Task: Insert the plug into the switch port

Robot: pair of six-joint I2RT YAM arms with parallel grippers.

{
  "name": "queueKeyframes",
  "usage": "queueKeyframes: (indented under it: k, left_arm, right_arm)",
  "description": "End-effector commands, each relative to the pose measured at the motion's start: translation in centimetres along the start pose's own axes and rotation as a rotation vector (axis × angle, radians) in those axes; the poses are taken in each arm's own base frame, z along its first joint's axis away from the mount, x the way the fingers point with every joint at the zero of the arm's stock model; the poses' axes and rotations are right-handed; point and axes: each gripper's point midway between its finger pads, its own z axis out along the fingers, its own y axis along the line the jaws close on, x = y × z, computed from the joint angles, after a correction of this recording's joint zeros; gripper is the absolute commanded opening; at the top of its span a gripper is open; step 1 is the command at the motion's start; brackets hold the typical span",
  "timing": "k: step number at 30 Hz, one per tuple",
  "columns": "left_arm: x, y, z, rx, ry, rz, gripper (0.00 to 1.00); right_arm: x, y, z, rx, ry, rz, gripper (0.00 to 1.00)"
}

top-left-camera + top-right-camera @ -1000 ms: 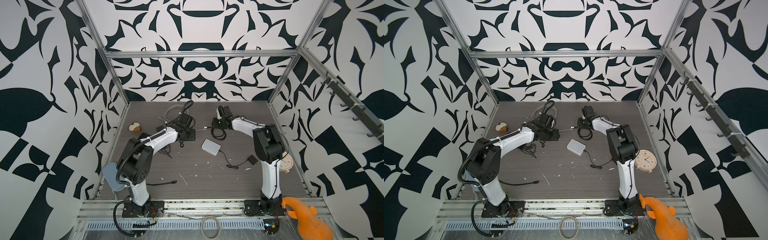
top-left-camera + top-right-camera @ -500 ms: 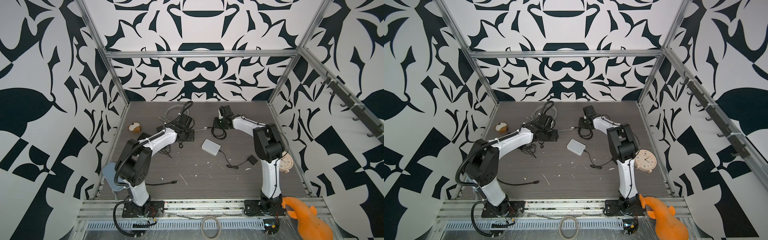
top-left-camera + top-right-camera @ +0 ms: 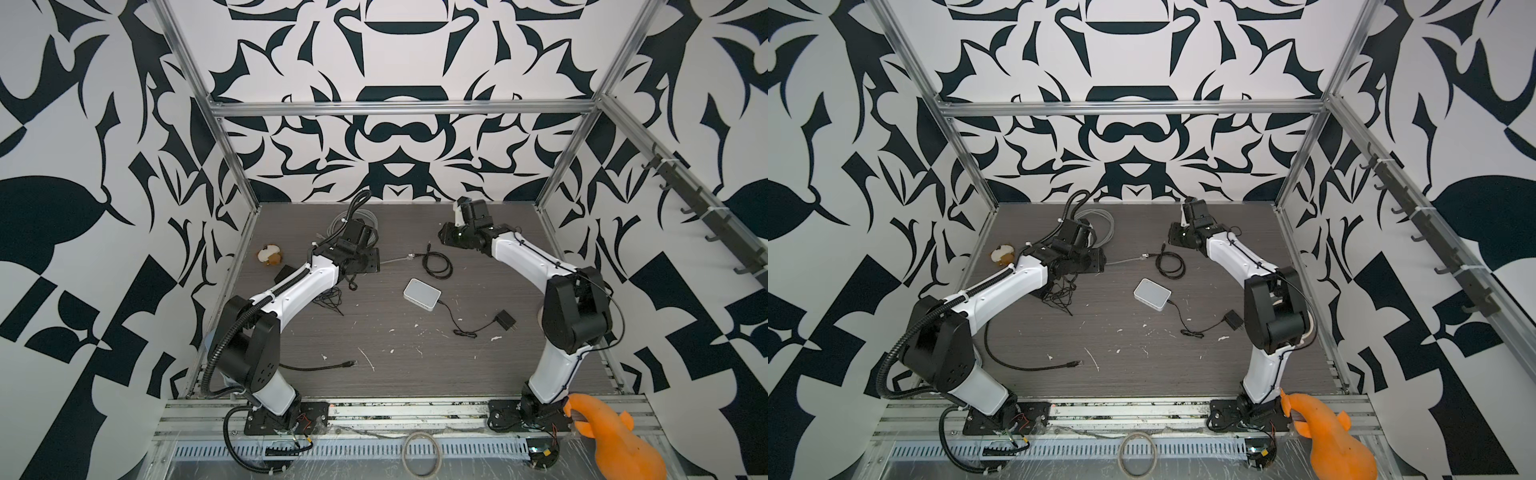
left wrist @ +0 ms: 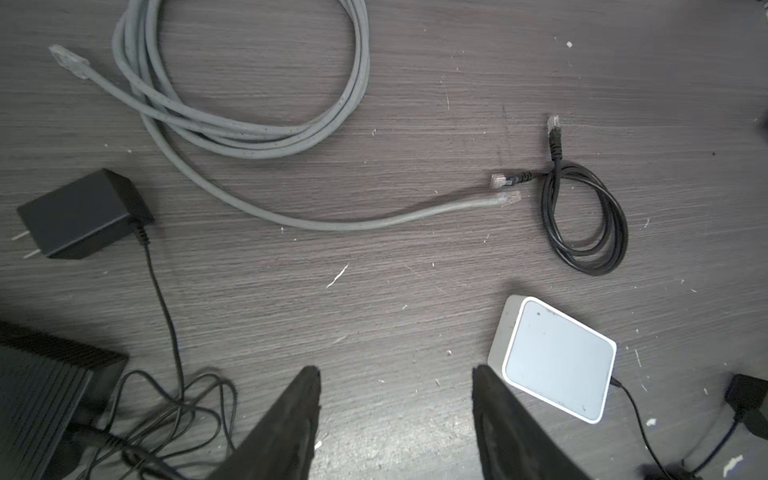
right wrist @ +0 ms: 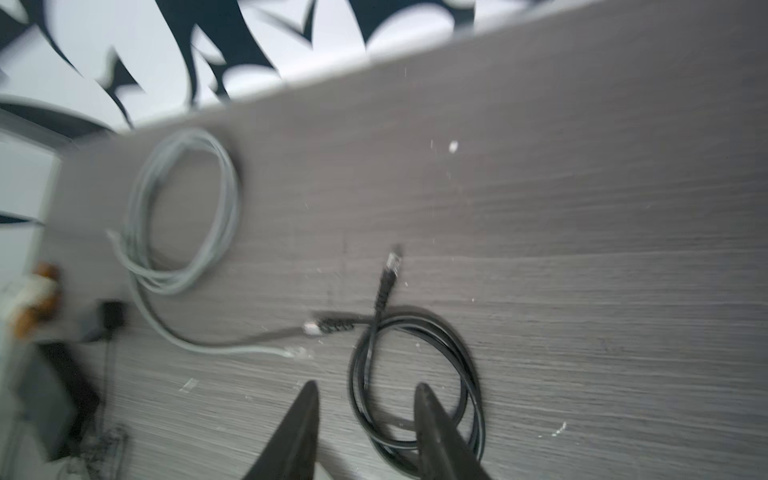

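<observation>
**Both claws empty, plug not yet picked**

The right claw (image 5: 366,385) hangs with jaws apart over the black cable (image 4: 550,208), holding nothing. The left claw (image 4: 395,370) is likewise apart and empty. One plug (image 5: 392,262) lies loose on the surface (image 3: 374,340), near the white box (image 4: 557,357), likely the switch; its ports are hidden. Best to pinch just behind the plug, so it goes in straight. The grey cable (image 4: 332,224) ends just beside the other black plug and could snag. The back wall (image 3: 395,166) is close; mid-surface is open.
</observation>
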Motion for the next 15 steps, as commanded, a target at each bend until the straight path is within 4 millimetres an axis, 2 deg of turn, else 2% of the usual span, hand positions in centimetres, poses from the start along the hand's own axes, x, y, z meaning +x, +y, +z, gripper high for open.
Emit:
queueKeyframes:
  k: [1,3,7,11,15]
  left_arm:
    - [0.7,0.5,-0.3,-0.013,0.021,-0.018,0.61]
    - [0.9,0.5,-0.2,-0.013,0.025,-0.018,0.61]
    - [1.4,0.4,0.2,-0.003,0.043,-0.020,0.61]
    - [1.8,0.5,0.4,-0.001,0.050,-0.020,0.61]
    - [2.0,0.6,0.5,-0.005,0.052,-0.012,0.61]
  right_arm:
    - [0.5,0.9,1.8,0.032,0.000,-0.006,0.46]
    - [0.9,0.7,3.2,0.035,0.018,0.033,0.46]
    - [1.7,0.5,5.7,0.048,0.047,0.084,0.39]
    - [2.5,0.3,7.3,0.071,0.073,0.109,0.32]
    - [3.3,-0.6,8.4,0.112,0.098,0.143,0.20]
